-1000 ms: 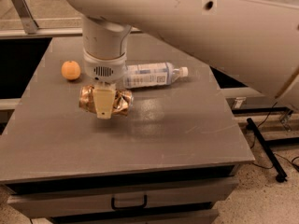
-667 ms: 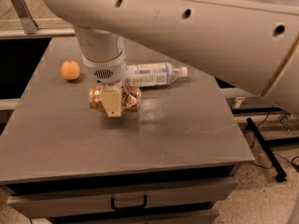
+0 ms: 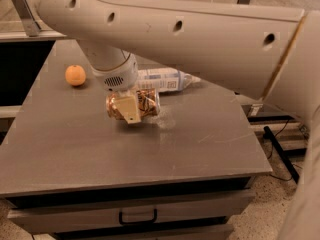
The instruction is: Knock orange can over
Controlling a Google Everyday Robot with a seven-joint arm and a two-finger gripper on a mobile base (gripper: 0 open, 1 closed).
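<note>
The orange can (image 3: 148,103) is a shiny copper can. It lies sideways, axis left to right, low over the grey table (image 3: 75,149) near its middle. My gripper (image 3: 131,106) comes straight down from the big cream arm and is shut on the can. One cream finger (image 3: 127,108) crosses the front of the can, and the other is hidden behind it. I cannot tell whether the can touches the table top.
A clear plastic bottle (image 3: 165,79) with a pale label lies on its side just behind the can. A small round orange fruit (image 3: 75,75) sits at the back left. The table has a drawer with a dark handle (image 3: 137,217) in front. The floor drops off to the right.
The gripper and the sideways can have moved together a little to the right across the table. The bottle and the fruit have not moved.
</note>
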